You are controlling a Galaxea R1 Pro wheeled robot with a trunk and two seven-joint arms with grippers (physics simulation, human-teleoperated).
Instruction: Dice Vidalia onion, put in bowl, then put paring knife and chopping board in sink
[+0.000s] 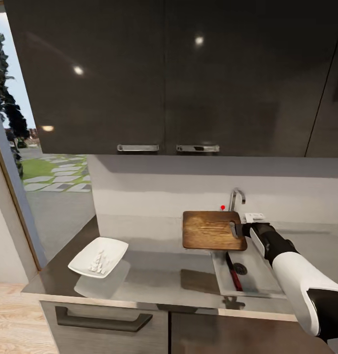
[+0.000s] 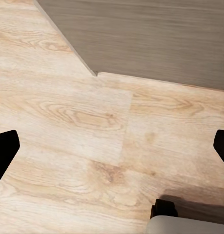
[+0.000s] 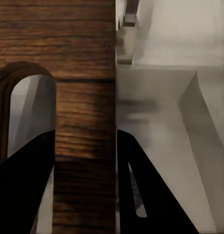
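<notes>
- Dark grey countertop (image 1: 154,275) is carrying the work under glossy wall cabinets (image 1: 164,73), with a doorway to a garden off its left end.
- We are gripping with the right gripper (image 1: 239,229): in the right wrist view its dark fingers (image 3: 24,190) are pinching the strip of wood between the oblong handle hole and the short end of the chopping board (image 1: 211,229), one finger through the hole.
- We are holding the board tilted up above the back left corner of the sink (image 1: 257,282), clear of the basin floor, just in front of the tap (image 1: 236,196).
- We are reading the board as stiff and fairly heavy; held by one end it may be sagging or twisting, so a firm pinch at the hole seems right.
- We are seeing the paring knife (image 1: 233,272) lying in the basin by the drain, right under the drop path.
- We are noting the diced onion (image 1: 98,261) in the bowl (image 1: 98,256) near the countertop's left front corner, well apart.
- We are finding open room mainly toward the basin's right; tap and back wall are crowding the far side.
- We are keeping the left gripper (image 2: 112,146) spread wide over wooden floor (image 2: 68,122).
</notes>
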